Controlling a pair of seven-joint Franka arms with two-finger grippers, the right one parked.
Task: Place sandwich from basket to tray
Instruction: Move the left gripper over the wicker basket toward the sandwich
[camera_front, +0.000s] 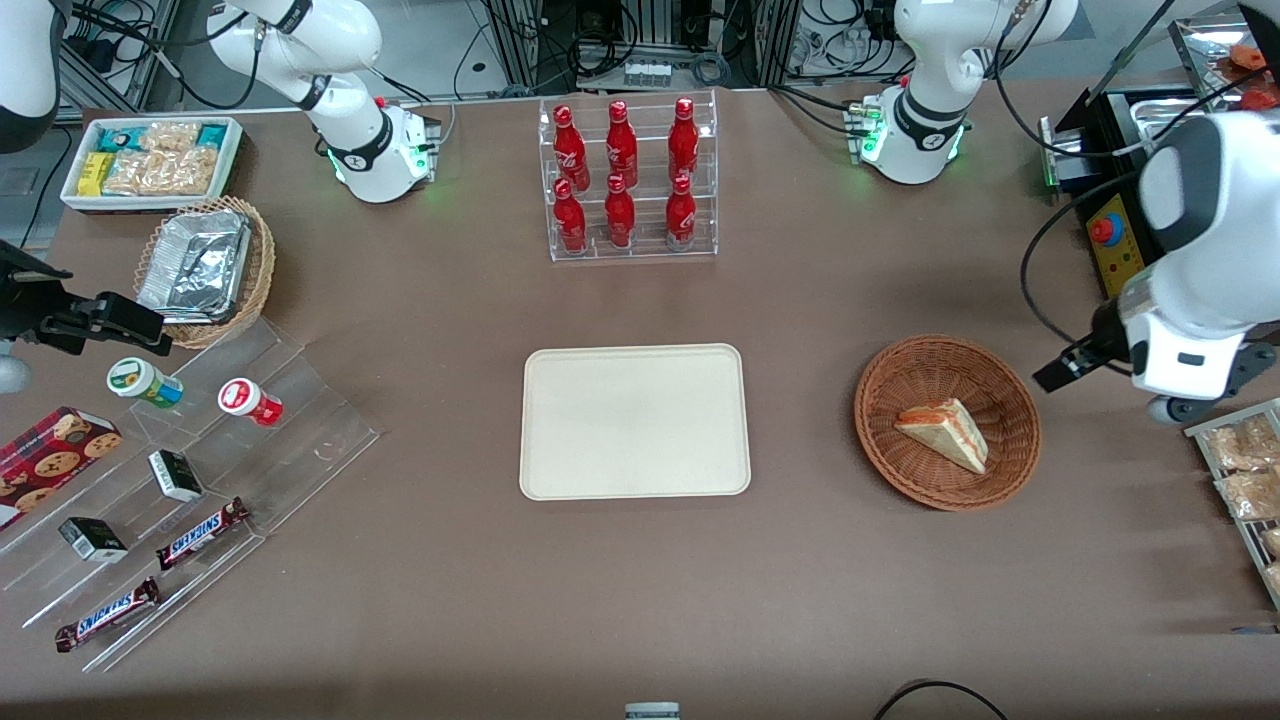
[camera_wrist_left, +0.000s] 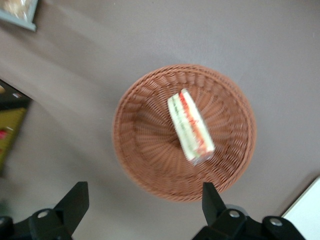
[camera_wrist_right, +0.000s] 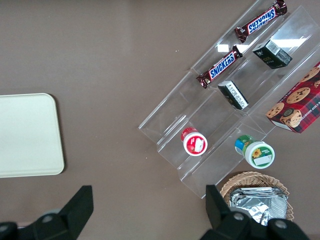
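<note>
The sandwich (camera_front: 945, 432), a pale bread wedge with red-orange and green filling, lies in the round reddish-brown wicker basket (camera_front: 905, 375). It also shows in the left wrist view (camera_wrist_left: 191, 126), inside the basket (camera_wrist_left: 145, 150). The cream-white tray (camera_front: 634, 420) lies flat at the table's middle, beside the basket; a corner of it shows in the left wrist view (camera_wrist_left: 307, 212). My left gripper (camera_front: 1055, 375) hangs above the table beside the basket's rim, toward the working arm's end. In the left wrist view the gripper (camera_wrist_left: 142, 205) is open wide and empty.
A clear rack of red bottles (camera_front: 625, 180) stands farther from the camera than the tray. A snack rack (camera_front: 1245, 470) and a black box with a red button (camera_front: 1110, 235) stand at the working arm's end. A clear stepped display (camera_front: 200, 470), a tan basket with foil trays (camera_front: 205, 265) and a white snack bin (camera_front: 150, 160) stand at the parked arm's end.
</note>
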